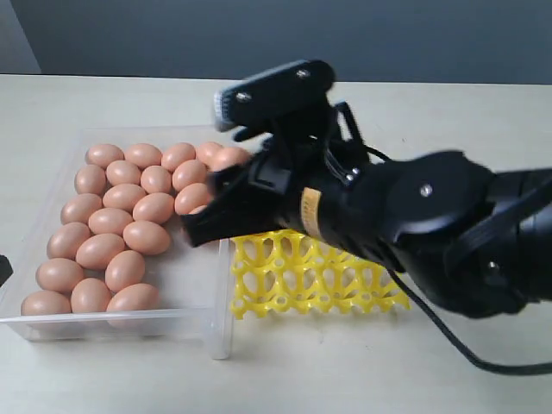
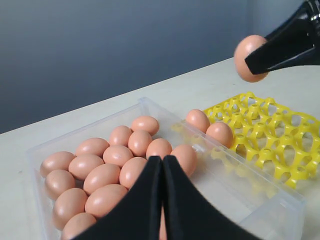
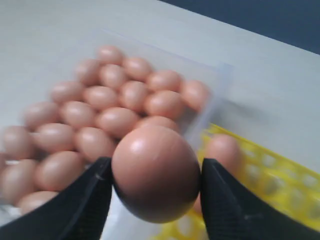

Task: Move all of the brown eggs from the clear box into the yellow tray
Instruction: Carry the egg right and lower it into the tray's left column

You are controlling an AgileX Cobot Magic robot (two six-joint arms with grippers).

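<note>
A pale beige table [image 1: 328, 379], matte and smooth, lies beneath the right gripper [image 3: 155, 170] and spreads out on every side of it. Beyond the gripper, past the table's far edge, stands a plain dark grey-blue wall [image 1: 172, 39].

All brown eggs [image 1: 110, 222]: plain matte pinkish-brown, uniform. Clear box [image 1: 112, 326]: colourless, see-through. Yellow tray [image 1: 321, 278]: bright yellow open lattice. Bench [image 1: 448, 112]: pale cream. Backdrop [image 1: 259, 34]: dark grey-blue. Left end effector [image 2: 161, 162], right end effector [image 3: 156, 172]: black. Right arm [image 1: 431, 216]: black, small yellow label.
</note>
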